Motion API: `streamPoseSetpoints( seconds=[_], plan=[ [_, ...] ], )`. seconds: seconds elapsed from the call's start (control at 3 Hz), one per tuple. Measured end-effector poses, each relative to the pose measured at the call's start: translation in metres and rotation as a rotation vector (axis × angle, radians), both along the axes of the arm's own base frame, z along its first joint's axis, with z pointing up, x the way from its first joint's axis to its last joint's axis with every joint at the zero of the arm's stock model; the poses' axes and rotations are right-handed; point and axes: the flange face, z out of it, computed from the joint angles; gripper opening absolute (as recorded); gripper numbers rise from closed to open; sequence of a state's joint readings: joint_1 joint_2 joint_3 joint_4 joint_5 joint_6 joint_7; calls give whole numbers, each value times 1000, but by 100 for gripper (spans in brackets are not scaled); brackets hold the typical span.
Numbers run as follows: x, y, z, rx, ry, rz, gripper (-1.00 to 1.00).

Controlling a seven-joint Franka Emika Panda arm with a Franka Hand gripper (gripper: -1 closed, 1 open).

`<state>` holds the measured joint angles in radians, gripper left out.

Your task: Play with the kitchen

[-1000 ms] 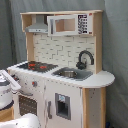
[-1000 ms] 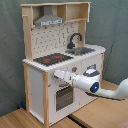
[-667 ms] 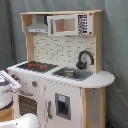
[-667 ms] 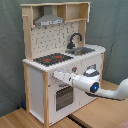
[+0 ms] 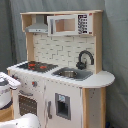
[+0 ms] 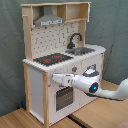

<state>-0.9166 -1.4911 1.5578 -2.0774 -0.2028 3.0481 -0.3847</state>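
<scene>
Since the kitchen (image 6: 62, 60) stands upright on the wooden floor (image 6: 20, 119), its front faces the arm; claw (image 6: 55, 78) sits level at the oven door (image 6: 64, 96) top, likely after a knob; can't tell its opening, nothing visibly held

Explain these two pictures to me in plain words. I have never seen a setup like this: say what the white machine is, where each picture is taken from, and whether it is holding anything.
The white machine is a robot arm. At its end sits the gripper, the part that grasps.

Both pictures come from cameras standing off the arm. The second exterior view shows the arm reaching in from the second exterior view's right, with its tip at the front of the toy kitchen, beside the oven door. The first exterior view shows the same kitchen from another angle, with only part of the arm at the first exterior view's left edge.

On the worktop are a black-red hob, a grey sink and a black tap.

Nothing appears to be held.
</scene>
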Motion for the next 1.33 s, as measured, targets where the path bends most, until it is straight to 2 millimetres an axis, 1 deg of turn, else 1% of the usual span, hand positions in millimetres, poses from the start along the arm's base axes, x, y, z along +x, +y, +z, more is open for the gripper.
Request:
streamPoseSetpoints(
  seconds=[1.0, 1.33],
  plan=[
    [0, 6, 0, -309, -19, -25, -100],
    [1, 5, -1, -370, -18, -46, -100]
  ],
)
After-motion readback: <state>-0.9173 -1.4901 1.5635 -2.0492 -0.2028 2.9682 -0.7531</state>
